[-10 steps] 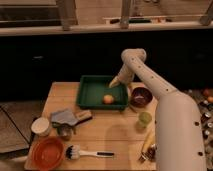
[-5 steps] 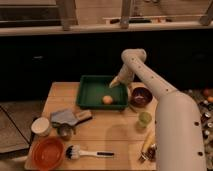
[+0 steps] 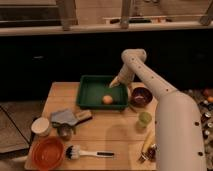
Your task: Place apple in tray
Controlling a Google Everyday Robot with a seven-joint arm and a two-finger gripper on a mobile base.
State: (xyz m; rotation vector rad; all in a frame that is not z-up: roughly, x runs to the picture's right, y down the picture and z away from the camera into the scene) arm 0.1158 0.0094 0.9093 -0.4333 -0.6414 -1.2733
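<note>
The apple (image 3: 107, 99), a small yellow-orange fruit, lies inside the dark green tray (image 3: 90, 88), near its front right part. My gripper (image 3: 114, 82) hangs over the tray's back right corner, above and a little behind the apple, apart from it. The white arm reaches from the lower right up and over to it.
A dark maroon bowl (image 3: 141, 96) stands right of the tray, a light green cup (image 3: 144, 119) in front of it. An orange bowl (image 3: 48, 152), a white cup (image 3: 40, 126), a brush (image 3: 85, 152), a grey cloth (image 3: 64, 117) and a metal cup (image 3: 65, 131) lie on the wooden table's left front.
</note>
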